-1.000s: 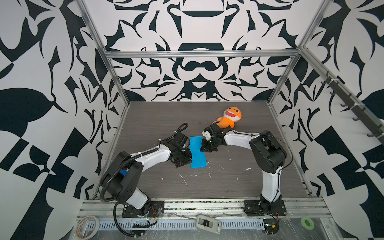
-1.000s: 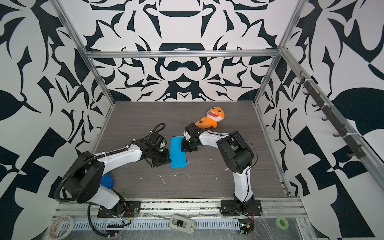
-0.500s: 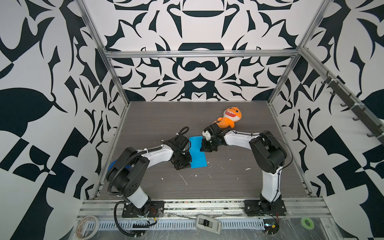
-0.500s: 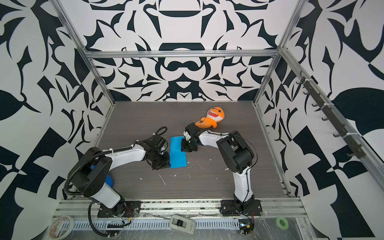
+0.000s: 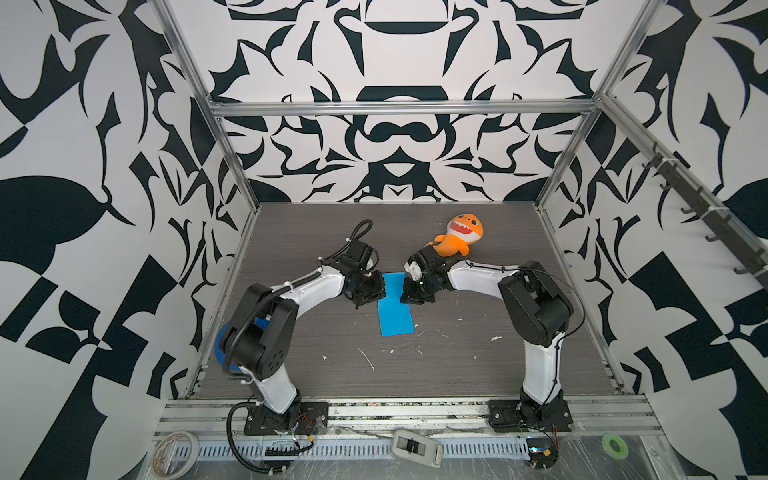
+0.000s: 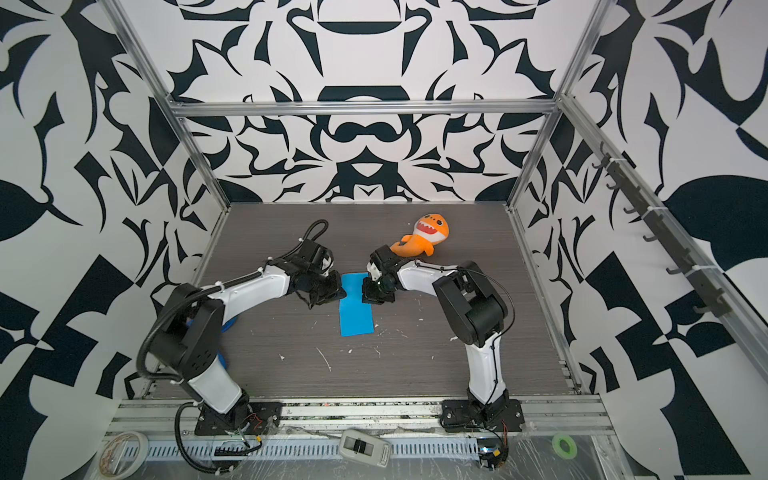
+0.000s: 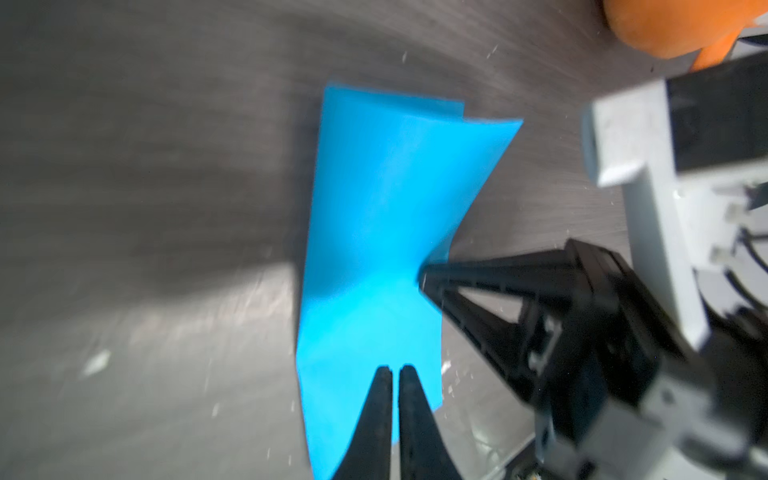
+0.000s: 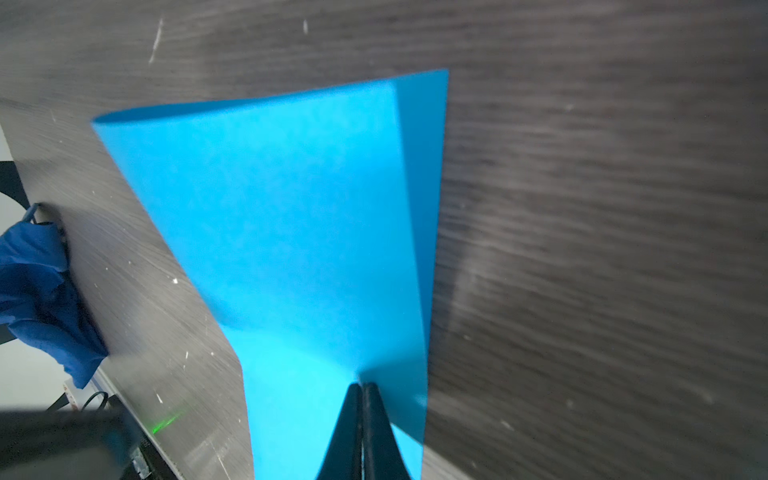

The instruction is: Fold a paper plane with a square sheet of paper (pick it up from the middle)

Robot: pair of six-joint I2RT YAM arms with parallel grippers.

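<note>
The square sheet of paper (image 5: pixel 395 318) (image 6: pixel 355 322) is bright blue and lies folded in half as a narrow strip in the middle of the table. No paper plane is in view. My left gripper (image 5: pixel 374 296) (image 6: pixel 335 296) is shut, with its tips (image 7: pixel 395 370) over the strip's left side. My right gripper (image 5: pixel 409 296) (image 6: pixel 371 297) is shut too, its tips (image 8: pixel 360 386) pressing down on the paper (image 8: pixel 291 208) near the right edge. Beyond that spot the upper layer (image 7: pixel 395 187) lifts off the lower one and gapes open.
An orange shark plush (image 5: pixel 459 239) (image 6: pixel 424 239) lies just behind the right wrist. Something dark blue (image 5: pixel 222 345) (image 8: pixel 37 291) sits at the table's left edge behind the left arm. White scraps (image 5: pixel 368 359) dot the front of the table. A grey box (image 5: pixel 417 446) lies on the front rail.
My left gripper has slid along the strip's left side towards the back, level with the right gripper. The right gripper and the paper have stayed where they were.
</note>
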